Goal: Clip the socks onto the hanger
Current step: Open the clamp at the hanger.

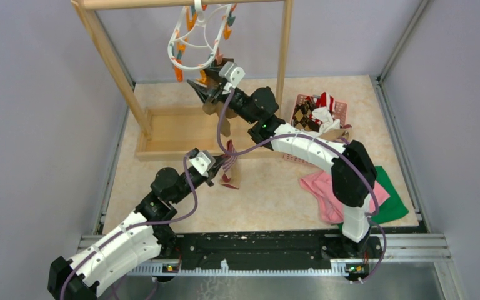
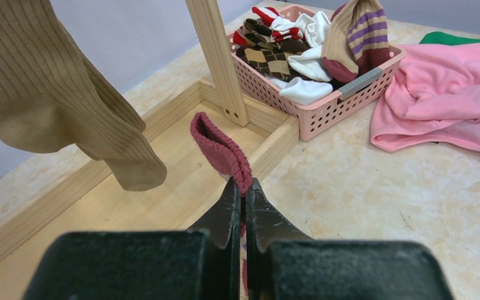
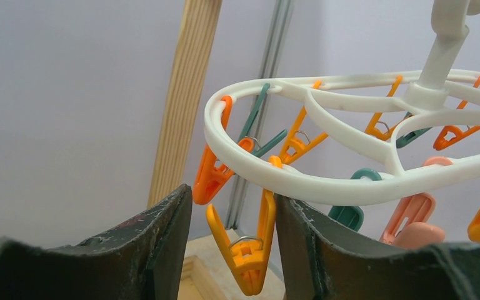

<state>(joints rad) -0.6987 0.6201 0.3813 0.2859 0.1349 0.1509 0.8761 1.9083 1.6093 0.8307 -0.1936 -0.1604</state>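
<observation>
The white hanger [image 1: 172,44] hangs by its hook from the wooden rack's top bar, orange and teal clips dangling from its ring [image 3: 325,181]. My right gripper [image 3: 232,212] is open and straddles one orange clip [image 3: 245,253]. Its right finger touches the clip; the left finger stands apart. An olive-brown sock [image 1: 223,117] hangs just below that gripper [image 1: 199,87], also seen in the left wrist view [image 2: 56,94]. My left gripper [image 2: 245,187] is shut on a tan sock's maroon cuff [image 2: 222,150], holding it above the floor [image 1: 230,167].
A pink basket [image 2: 325,109] of more socks sits at the back right [image 1: 342,107], beside the rack's right post [image 2: 215,56]. A pink cloth [image 1: 322,187] and a green cloth [image 1: 392,201] lie to the right. The rack's wooden base frame [image 1: 175,128] lies under the hanger.
</observation>
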